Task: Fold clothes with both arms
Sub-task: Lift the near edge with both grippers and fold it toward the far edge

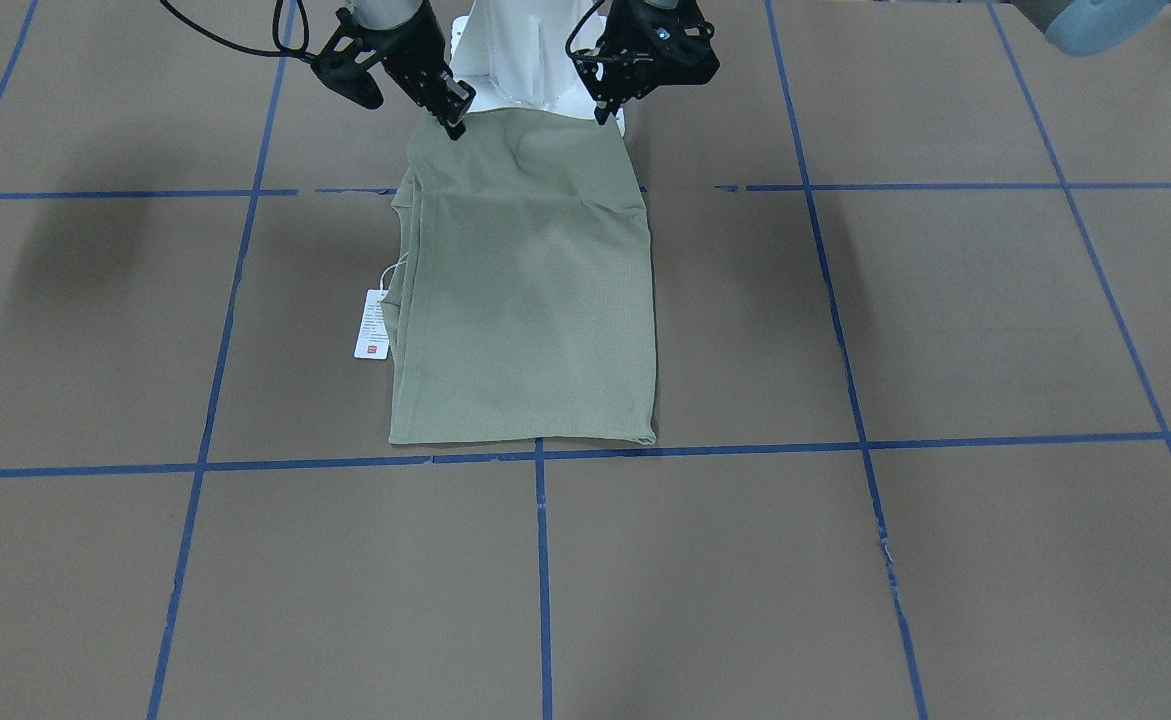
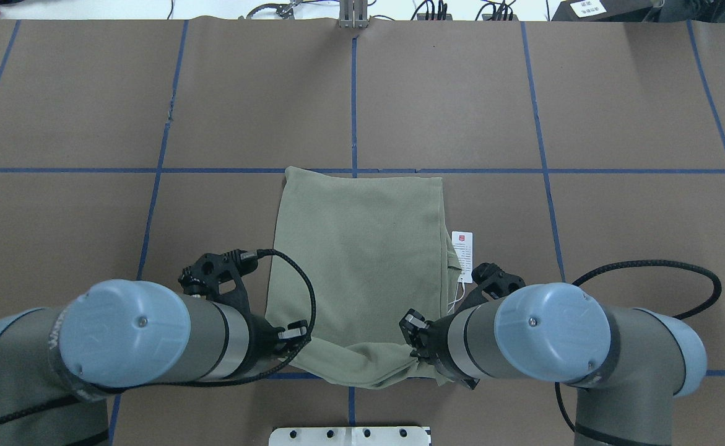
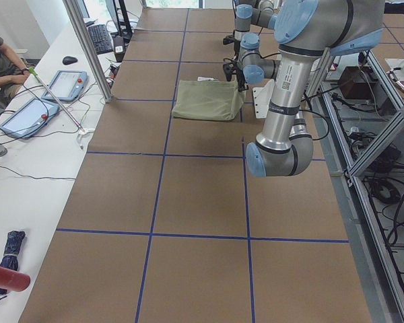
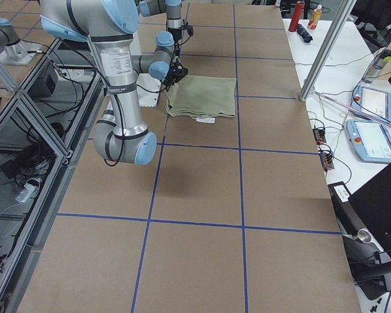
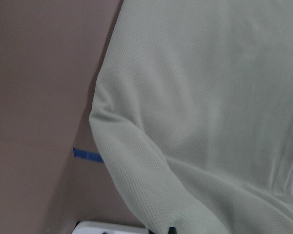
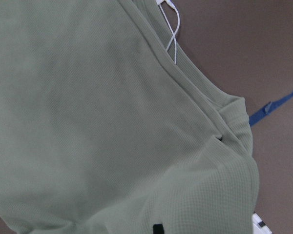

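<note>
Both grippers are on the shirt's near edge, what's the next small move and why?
Probably carry that edge forward toward the far edge. The left gripper and right gripper each pinch a near corner of the shirt, lifted and sagging between them; the rest lies flat.

The shirt (image 2: 362,248) lies on the table (image 2: 616,93) w/ its near edge between the left gripper (image 2: 294,334) and the right gripper (image 2: 413,328), one corner at each; the rest stretches forward, away from both. The hang tag (image 2: 462,248) lies on the table just beside the shirt's side edge, ahead of the right gripper and a bit to its right. The pedestal base (image 2: 350,435) is behind both grippers, approx. midway betw. them.
</note>
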{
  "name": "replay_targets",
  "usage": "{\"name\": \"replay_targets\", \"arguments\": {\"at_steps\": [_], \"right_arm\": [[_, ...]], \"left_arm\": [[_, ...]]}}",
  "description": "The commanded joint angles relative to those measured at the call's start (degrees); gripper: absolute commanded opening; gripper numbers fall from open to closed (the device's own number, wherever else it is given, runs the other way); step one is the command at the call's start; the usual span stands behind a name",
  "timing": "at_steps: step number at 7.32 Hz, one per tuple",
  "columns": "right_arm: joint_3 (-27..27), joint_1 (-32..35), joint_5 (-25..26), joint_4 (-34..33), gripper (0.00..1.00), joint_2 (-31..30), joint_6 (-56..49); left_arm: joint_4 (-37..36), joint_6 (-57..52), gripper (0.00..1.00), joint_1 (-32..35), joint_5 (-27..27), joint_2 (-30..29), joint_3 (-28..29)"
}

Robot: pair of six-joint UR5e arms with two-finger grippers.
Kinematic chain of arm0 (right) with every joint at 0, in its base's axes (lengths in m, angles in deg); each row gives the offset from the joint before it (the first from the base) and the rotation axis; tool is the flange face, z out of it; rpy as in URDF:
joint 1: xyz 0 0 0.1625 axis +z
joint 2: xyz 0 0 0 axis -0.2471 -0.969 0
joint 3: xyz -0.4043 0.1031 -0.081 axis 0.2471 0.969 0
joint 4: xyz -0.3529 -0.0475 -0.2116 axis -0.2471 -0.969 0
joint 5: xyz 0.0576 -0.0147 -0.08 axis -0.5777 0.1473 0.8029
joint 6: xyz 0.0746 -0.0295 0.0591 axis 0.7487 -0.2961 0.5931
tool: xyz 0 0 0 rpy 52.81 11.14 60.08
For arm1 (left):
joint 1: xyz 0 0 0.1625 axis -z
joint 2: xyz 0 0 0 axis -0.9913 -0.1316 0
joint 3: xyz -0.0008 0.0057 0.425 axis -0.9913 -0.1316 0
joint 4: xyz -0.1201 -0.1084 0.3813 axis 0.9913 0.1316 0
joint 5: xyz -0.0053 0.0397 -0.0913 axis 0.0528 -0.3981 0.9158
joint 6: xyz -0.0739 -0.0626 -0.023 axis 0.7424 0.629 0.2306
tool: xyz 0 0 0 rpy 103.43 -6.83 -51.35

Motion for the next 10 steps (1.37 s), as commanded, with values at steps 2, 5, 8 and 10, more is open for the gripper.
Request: {"name": "replay_targets", "arguments": {"at_steps": [2, 5, 8, 10], "right_arm": [[10.1, 8.6, -0.2, 0.2, 0.00, 7.0, -3.1], [21.5, 15.3, -0.8, 9.6, 0.00, 8.9, -5.1], [30.8, 17.7, -1.9, 12.3, 0.00, 14.3, -5.3], [32.4, 18.5, -3.2, 12.5, 0.00, 14.7, -5.6]], "left_arm": [[5.7, -5.0, 0.00, 6.9, 0.3, -3.2, 7.7], [18.3, -6.9, 0.00, 11.5, 0.3, -4.0, 20.0], [22.3, -8.3, 0.00, 14.7, 0.4, -5.9, 25.4], [22.3, -8.3, 0.00, 15.4, 0.4, -7.0, 26.3]]}}
